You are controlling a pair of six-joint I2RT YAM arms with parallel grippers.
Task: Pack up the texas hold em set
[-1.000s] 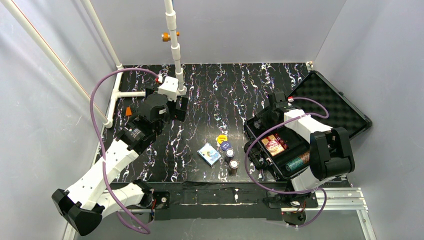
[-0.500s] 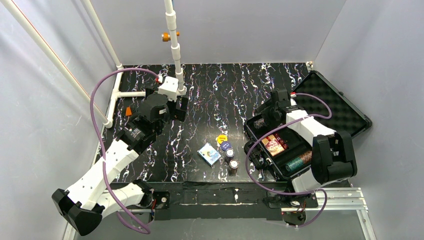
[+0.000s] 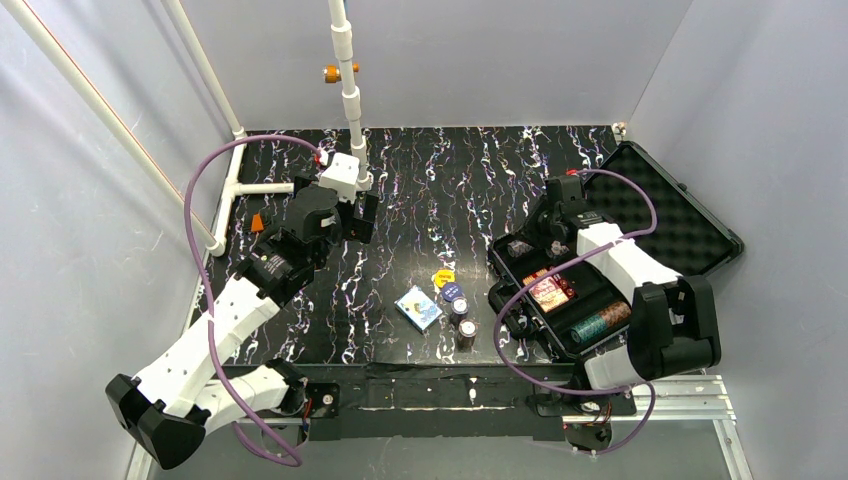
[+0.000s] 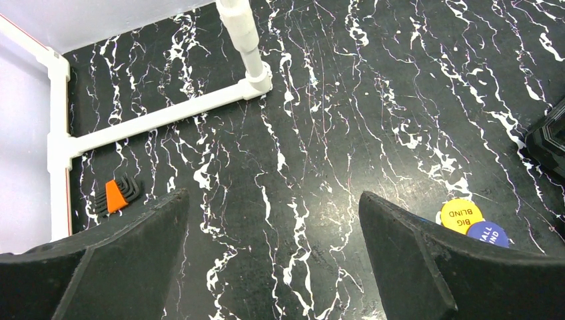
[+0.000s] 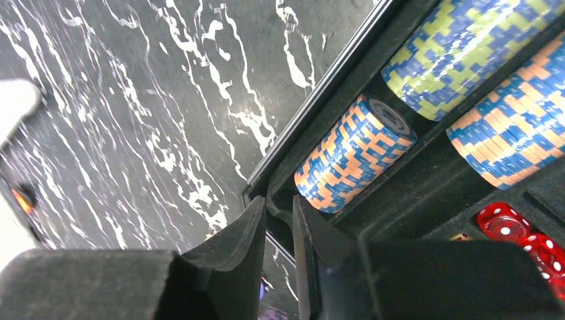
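Observation:
The black case (image 3: 497, 262) lies open at the right, its foam lid (image 3: 660, 205) laid back. Inside are a red deck (image 3: 549, 292), chip stacks (image 3: 600, 322) and red dice (image 5: 504, 222). My right gripper (image 3: 553, 225) hovers over the case's far left corner, beside an orange-and-blue chip stack (image 5: 353, 153) lying in its slot. Its jaws (image 5: 280, 207) stand a narrow gap apart with nothing between them. On the table lie a blue deck (image 3: 418, 308), a yellow button (image 3: 442, 276), a blue button (image 3: 453, 292) and two short chip stacks (image 3: 467, 333). My left gripper (image 3: 362, 225) hangs wide open and empty above bare table (image 4: 273, 197).
A white pipe frame (image 4: 166, 115) runs along the table's far left, with its upright post (image 3: 347, 80) behind my left gripper. An orange-handled hex key set (image 4: 116, 197) lies near it. Grey walls close in the table on three sides.
My right gripper has shifted only slightly over the case's far left corner. The left arm has barely moved.

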